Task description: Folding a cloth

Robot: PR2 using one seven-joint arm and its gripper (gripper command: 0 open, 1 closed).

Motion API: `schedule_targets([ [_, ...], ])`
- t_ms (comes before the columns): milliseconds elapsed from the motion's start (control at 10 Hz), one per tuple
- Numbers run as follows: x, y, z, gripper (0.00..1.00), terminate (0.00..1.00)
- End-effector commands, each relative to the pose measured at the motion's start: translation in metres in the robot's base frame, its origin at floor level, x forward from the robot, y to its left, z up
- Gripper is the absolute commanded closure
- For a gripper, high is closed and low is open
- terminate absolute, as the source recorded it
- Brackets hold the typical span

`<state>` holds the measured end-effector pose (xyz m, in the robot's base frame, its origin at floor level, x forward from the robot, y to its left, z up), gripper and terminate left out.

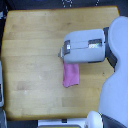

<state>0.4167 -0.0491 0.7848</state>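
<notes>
The pink-magenta cloth (70, 75) lies on the wooden tabletop (35, 45) a little toward the exterior view's right of centre, as a narrow strip running toward the front edge. Its upper end goes under my arm and is hidden there. My gripper (62, 52) is at the left end of the bulky grey wrist housing (85, 46), directly over the cloth's upper end. The fingers are hidden by the housing and blurred, so I cannot tell whether they are open or shut on the cloth.
The white arm body (116, 75) fills the exterior view's right side, over the table's right edge. A white object (93, 119) sits at the front edge. Dark floor borders the table's left edge and back.
</notes>
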Motion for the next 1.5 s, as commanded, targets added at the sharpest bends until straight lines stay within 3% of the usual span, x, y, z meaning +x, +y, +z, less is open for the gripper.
schedule_targets([
  [0,0.017,-0.016,0.018,0.0,0.0],
  [500,0.051,-0.054,0.087,0.0,0.0],
  [900,0.097,-0.093,0.159,0.0,0.0],
  [1400,0.144,-0.148,0.191,0.0,0.0],
])
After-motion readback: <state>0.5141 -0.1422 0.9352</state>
